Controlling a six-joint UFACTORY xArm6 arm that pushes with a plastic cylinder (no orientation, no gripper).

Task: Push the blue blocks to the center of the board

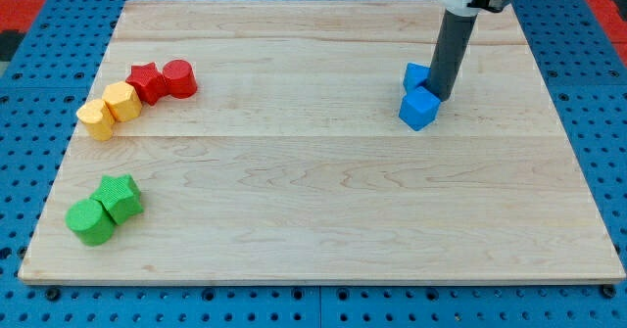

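My tip (438, 97) sits down on the tabletop (323, 181), wedged against two blue blocks: the blue cube (419, 109) touching just below-left, the other blue block (417, 75) touching its left. It's a bare rod, no hand to open or close.

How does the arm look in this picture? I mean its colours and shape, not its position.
Only the arm's lower end shows. At the view's top a wider part, white with a black band, is cut off by the frame. From it hangs a straight, smooth, dark grey rod, round like a cylinder. No cables or markings show. My tip ends by the blue blocks, partly hidden behind them.
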